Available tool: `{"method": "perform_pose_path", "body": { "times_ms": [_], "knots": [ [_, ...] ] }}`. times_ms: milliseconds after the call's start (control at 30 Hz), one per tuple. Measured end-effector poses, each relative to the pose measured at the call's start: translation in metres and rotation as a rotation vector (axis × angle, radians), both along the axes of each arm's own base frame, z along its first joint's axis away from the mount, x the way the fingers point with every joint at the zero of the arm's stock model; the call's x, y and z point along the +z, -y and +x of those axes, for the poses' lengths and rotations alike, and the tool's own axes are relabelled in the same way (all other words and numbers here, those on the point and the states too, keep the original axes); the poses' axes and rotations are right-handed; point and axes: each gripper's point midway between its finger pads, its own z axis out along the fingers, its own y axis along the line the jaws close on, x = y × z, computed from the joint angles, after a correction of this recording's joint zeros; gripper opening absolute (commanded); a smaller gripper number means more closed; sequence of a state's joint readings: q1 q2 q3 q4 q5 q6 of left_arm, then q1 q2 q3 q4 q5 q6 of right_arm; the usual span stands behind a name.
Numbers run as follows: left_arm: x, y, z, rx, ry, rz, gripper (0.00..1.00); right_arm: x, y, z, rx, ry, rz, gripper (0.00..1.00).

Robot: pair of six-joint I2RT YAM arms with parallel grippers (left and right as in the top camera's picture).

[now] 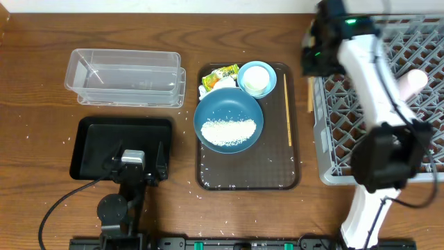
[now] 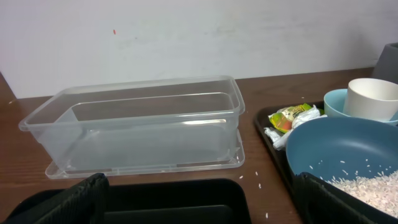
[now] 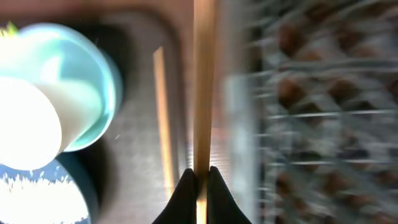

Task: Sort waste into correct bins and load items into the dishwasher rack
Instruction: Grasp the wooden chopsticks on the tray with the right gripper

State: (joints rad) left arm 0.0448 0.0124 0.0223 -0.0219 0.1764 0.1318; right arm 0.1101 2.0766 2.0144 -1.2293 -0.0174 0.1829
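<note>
The right gripper (image 3: pixel 199 180) is pinched tight on a thin wooden stick (image 3: pixel 202 93). It looks like a chopstick, though that wrist view is pretty blurry. It's held near its middle, so it sticks out on both sides of the fingers. The stick hangs over the narrow strip between the brown tray (image 1: pixel 274 167) and the wall of the dishwasher rack (image 1: pixel 423 42). My guess is it's headed into the rack. A 2nd chopstick (image 1: pixel 287 107) lies flat along the tray's right rim, so there's little slack on that side. The pink cup (image 1: pixel 416 82) sits in the rack, well apart from the gripper.

The left gripper (image 1: pixel 135 163) hangs spread wide over the black tray (image 1: pixel 94 139), holding nothing and out of the way. The clear tub (image 2: pixel 143 124) is just behind that tray and looks empty.

Neither bit of waste is sorted yet. The rice (image 1: pixel 227 132) is heaped in the dark-blue dish (image 1: pixel 229 104). The wrapper (image 2: pixel 292 117) is tucked at the tray's back corner beside the light-blue bowl (image 2: pixel 333 102), which has the cream cup (image 2: pixel 373 96) standing in it. The dish and bowl look close enough to touch, so it's a tight spot for fingers.
</note>
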Motion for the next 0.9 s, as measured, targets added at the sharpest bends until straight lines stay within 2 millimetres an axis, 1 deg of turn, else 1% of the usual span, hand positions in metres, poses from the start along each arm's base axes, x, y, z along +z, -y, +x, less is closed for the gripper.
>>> {"method": "perform_pose_path", "body": {
  "times_ms": [33,100,167,267,300,400,533,700,833,900],
  "knots": [
    [0.0,0.0,0.0,0.0,0.0,0.0,0.97,0.01,0.013,0.003,-0.01,0.031,-0.011,0.01],
    [0.0,0.0,0.0,0.0,0.0,0.0,0.97,0.021,0.034,0.007,-0.013,0.07,-0.034,0.01],
    [0.0,0.0,0.0,0.0,0.0,0.0,0.96,0.025,0.052,0.013,-0.002,0.099,-0.062,0.01],
    [0.0,0.0,0.0,0.0,0.0,0.0,0.96,0.024,0.069,0.022,0.015,0.131,-0.085,0.01],
    [0.0,0.0,0.0,0.0,0.0,0.0,0.96,0.024,0.072,0.023,0.022,0.136,-0.087,0.01],
    [0.0,0.0,0.0,0.0,0.0,0.0,0.96,0.022,0.072,0.028,0.051,0.155,-0.072,0.02],
    [0.0,0.0,0.0,0.0,0.0,0.0,0.96,0.016,0.064,0.029,0.087,0.16,-0.038,0.06],
    [0.0,0.0,0.0,0.0,0.0,0.0,0.96,0.005,0.056,0.025,0.111,0.139,-0.004,0.23],
    [0.0,0.0,0.0,0.0,0.0,0.0,0.96,0.0,0.05,0.022,0.112,0.121,0.011,0.4],
    [0.0,0.0,0.0,0.0,0.0,0.0,0.96,-0.001,0.046,0.021,0.119,0.115,0.016,0.42]
  ]
}}
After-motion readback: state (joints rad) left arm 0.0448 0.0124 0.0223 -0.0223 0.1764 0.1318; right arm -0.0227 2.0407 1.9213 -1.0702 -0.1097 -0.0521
